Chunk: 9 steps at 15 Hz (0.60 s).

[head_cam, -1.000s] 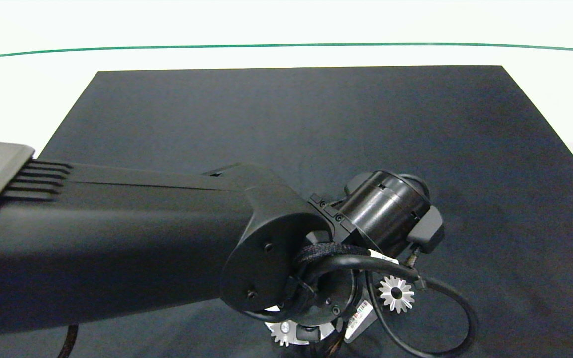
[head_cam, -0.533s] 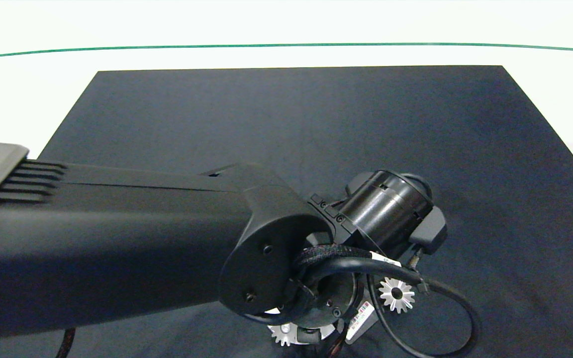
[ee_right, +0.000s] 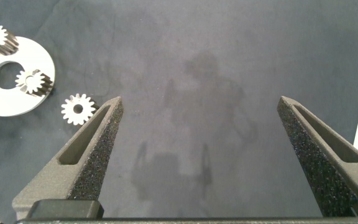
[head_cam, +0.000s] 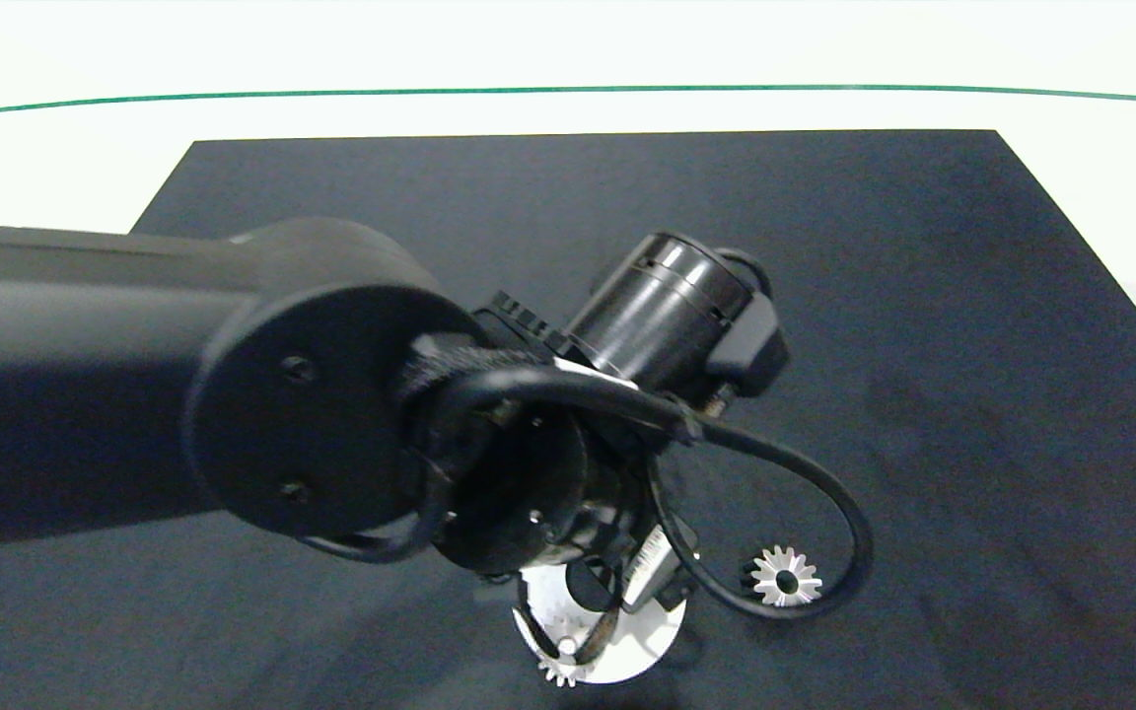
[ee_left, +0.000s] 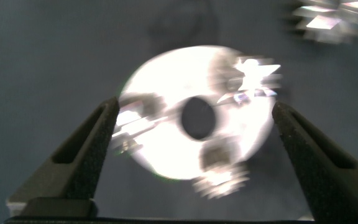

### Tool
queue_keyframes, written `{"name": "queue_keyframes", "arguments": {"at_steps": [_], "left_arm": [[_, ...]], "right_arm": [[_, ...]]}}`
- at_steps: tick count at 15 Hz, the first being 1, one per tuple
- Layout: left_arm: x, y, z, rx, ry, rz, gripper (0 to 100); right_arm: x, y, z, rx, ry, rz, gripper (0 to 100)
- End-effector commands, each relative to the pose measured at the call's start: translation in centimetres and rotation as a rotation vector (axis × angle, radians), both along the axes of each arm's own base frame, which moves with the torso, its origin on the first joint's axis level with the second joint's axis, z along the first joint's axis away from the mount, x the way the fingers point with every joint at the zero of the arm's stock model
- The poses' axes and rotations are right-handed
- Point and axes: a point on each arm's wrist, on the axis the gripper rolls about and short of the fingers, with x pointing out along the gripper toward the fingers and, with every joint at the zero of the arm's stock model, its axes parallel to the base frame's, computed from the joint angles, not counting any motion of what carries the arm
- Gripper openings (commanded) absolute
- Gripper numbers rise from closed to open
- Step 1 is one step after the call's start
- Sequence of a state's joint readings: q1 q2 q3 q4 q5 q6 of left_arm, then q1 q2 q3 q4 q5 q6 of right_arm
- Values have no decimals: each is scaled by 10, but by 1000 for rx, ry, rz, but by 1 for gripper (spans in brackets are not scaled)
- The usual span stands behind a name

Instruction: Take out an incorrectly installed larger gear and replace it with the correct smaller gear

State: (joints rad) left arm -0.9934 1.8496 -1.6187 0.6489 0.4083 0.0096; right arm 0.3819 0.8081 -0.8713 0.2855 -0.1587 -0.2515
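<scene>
The left arm [head_cam: 134, 375] has swung up and back from where it crouched a moment ago, its wrist now higher over the dark mat [head_cam: 923, 296]; the left claw [ee_left: 194, 109] hangs spread wide and empty above the round metal plate [head_cam: 652, 631], both fingers clear of its rim; more of the plate shows in the head view than before, when the wrist covered nearly all of it; three small gears [ee_right: 33, 81] sit on the plate around its centre hole, though the left wrist view is too smeared to say how well any of them is seated; just right of the plate the large gear [head_cam: 785, 577] lies flat on the mat, off the plate and in the same spot as a second ago, ringed by the arm's loose cable [head_cam: 824, 493]; so the wrong gear looks already out and a small one looks to be in its place, and the rise reads as a retreat after that fitting; the right claw [ee_right: 197, 102] is spread and empty too, over bare mat well apart from the plate.
</scene>
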Motion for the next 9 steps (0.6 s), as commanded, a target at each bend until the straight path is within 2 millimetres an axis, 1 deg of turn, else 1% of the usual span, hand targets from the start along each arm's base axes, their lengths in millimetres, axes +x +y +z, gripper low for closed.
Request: {"name": "queue_keyframes", "arguments": {"at_steps": [1, 2, 3, 4, 6, 7, 8, 9], "left_arm": [[-19, 119, 62, -136, -199, 350, 100], [-27, 142, 67, -167, -228, 399, 100], [-39, 174, 72, -223, -289, 484, 100], [-49, 195, 76, -280, -356, 550, 100], [-73, 229, 88, -397, -502, 658, 100], [-87, 247, 87, -412, -563, 747, 100], [-102, 260, 84, -415, -607, 820, 100], [-120, 270, 77, -415, -641, 876, 100]], "right_arm": [[-18, -8, 0, 13, -52, -23, 100], [-25, -12, -6, 9, -61, -56, 100], [-39, -19, -15, -4, -88, -129, 100], [-49, -23, -20, -14, -112, -187, 100], [-64, -27, -25, -8, -156, -272, 100], [-66, -27, -27, -11, -160, -327, 100], [-66, -27, -28, -22, -155, -421, 100], [-65, -27, -32, -28, -141, -484, 100]]}}
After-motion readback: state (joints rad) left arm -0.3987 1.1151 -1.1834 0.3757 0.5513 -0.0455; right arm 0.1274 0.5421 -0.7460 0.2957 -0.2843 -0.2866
